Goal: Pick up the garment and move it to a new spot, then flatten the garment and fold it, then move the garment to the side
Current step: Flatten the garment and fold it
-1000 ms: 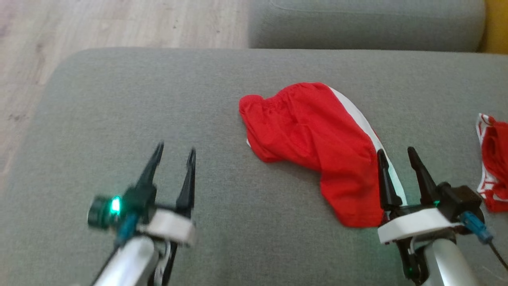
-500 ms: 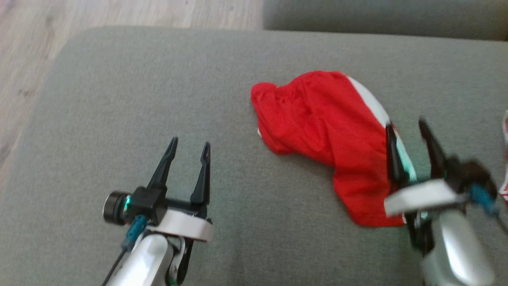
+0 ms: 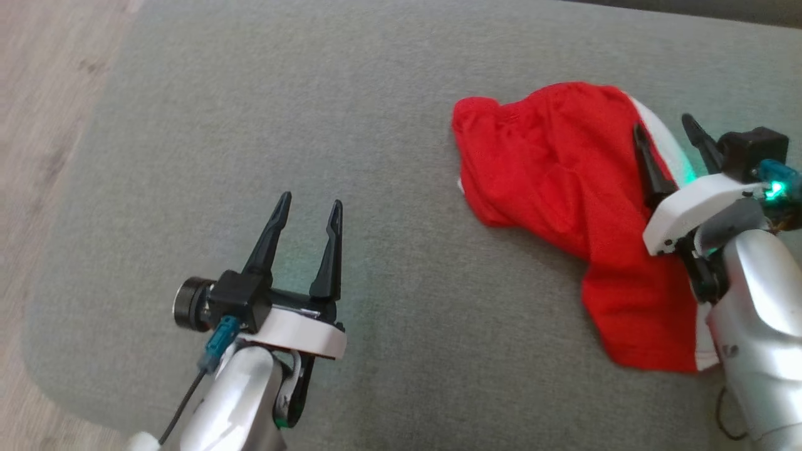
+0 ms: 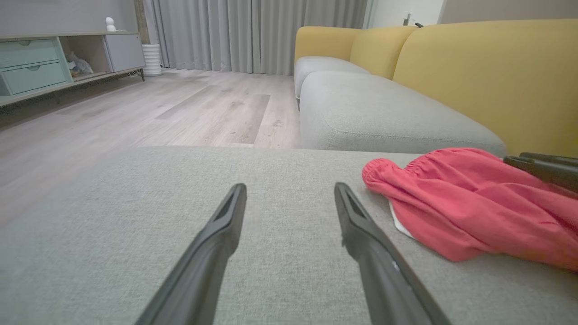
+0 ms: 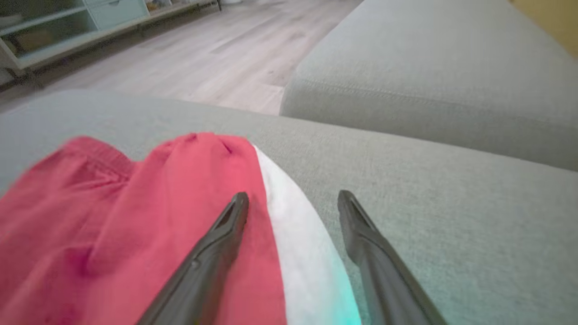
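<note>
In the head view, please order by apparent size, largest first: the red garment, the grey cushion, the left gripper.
1. grey cushion, largest by far
2. red garment
3. left gripper, smallest, though nearer the camera

Red garment, right gripper perhaps touching it

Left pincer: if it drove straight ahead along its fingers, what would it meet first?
Probably only bare grey cushion; the left pincer points past the red garment, which lies to its right. Height is unclear.
</note>
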Tool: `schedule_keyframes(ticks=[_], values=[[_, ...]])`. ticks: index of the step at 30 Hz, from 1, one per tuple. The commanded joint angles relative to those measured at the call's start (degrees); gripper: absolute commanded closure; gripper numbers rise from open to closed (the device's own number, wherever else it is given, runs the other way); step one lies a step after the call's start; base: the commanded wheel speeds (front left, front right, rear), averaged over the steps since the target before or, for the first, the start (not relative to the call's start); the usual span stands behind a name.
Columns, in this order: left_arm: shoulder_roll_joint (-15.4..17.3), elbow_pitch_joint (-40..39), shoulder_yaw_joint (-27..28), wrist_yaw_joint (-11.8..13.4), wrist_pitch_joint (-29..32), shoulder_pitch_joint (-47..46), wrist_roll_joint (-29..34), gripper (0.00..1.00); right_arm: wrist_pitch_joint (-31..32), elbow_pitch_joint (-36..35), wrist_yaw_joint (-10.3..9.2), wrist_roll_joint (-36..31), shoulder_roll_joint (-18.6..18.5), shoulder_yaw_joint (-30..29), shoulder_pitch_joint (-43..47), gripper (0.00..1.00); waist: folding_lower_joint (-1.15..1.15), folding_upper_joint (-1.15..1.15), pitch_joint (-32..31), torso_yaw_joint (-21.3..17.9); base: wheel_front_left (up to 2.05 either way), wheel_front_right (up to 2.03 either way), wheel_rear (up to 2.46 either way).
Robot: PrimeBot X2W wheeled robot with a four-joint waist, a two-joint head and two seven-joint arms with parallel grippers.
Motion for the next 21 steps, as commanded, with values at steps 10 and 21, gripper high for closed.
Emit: schedule_keyframes(ticks=[10, 21], values=[[-0.93, 0.72, 3.68, -1.99, -0.53, -2.62, 2.52, 0.0, -1.87, 7.74, -0.04, 10.54, -4.36, 11.42, -6.68, 1.0, -0.01, 0.0, 1.22, 1.05, 0.0, 0.0, 0.0], [-1.17, 1.75, 4.68, -2.46, -0.53, -1.81, 3.03, 0.0, -11.81, 11.01, -0.04, 6.97, -9.89, 7.49, -15.01, 1.0, -0.01, 0.0, -2.51, -0.67, 0.0, 0.0, 0.0]])
